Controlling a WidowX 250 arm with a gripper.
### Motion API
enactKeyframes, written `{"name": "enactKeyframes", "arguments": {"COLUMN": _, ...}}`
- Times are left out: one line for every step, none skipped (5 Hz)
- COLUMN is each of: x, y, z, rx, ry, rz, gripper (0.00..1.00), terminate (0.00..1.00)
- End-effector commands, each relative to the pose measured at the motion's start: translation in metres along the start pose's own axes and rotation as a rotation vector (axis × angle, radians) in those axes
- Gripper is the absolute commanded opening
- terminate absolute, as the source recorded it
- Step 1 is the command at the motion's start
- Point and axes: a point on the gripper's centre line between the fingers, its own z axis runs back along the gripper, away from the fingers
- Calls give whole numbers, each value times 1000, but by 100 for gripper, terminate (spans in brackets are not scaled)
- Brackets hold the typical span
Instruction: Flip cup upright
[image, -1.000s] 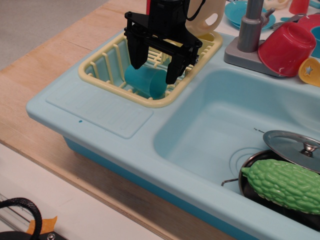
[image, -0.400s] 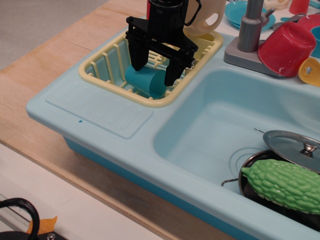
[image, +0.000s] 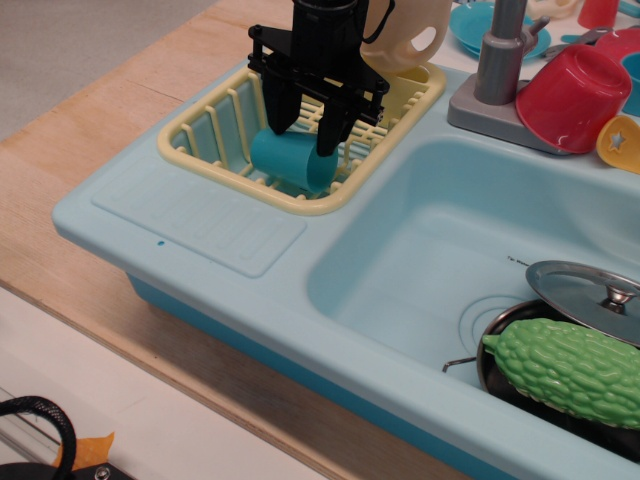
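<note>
While the cup (image: 292, 161) is lying on its side in the yellow dish rack (image: 205, 135), mouth pointing toward the sink basin (image: 420, 250), I'm hanging my gripper (image: 305, 133) right over it with one finger on each side. The jaws are looking closed in around the cup's body, though I honestly can't tell if I'm squeezing it firmly or only touching it. So I'm reckoning I'm at the grasp step, with the flip itself not done. Next I'm thinking I need a solid pinch, a lift clear of the rack ribs, then a wrist roll to bring the mouth up before setting it down. I'm leaving the bigger red cup (image: 572, 97) by the faucet (image: 497, 60) alone.
</note>
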Motion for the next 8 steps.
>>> {"name": "enactKeyframes", "arguments": {"x": -2, "y": 8, "z": 4, "rx": -7, "ry": -19, "rz": 14, "gripper": 0, "terminate": 0}}
{"name": "enactKeyframes", "arguments": {"x": -2, "y": 15, "z": 17, "rx": 13, "ry": -29, "rz": 12, "gripper": 0, "terminate": 0}}
{"name": "enactKeyframes", "arguments": {"x": -2, "y": 20, "z": 20, "rx": 12, "ry": -26, "rz": 24, "gripper": 0, "terminate": 0}}
{"name": "enactKeyframes", "arguments": {"x": -1, "y": 22, "z": 33, "rx": 1, "ry": -44, "rz": 41, "gripper": 0, "terminate": 0}}
{"name": "enactKeyframes", "arguments": {"x": 3, "y": 25, "z": 51, "rx": 13, "ry": -73, "rz": 51, "gripper": 0, "terminate": 0}}
{"name": "enactKeyframes", "arguments": {"x": 5, "y": 24, "z": 62, "rx": 17, "ry": -91, "rz": 59, "gripper": 0, "terminate": 0}}
{"name": "enactKeyframes", "arguments": {"x": 6, "y": 25, "z": 66, "rx": -30, "ry": -110, "rz": 92, "gripper": 0, "terminate": 0}}
{"name": "enactKeyframes", "arguments": {"x": 1, "y": 27, "z": 54, "rx": -118, "ry": -132, "rz": 119, "gripper": 0, "terminate": 0}}
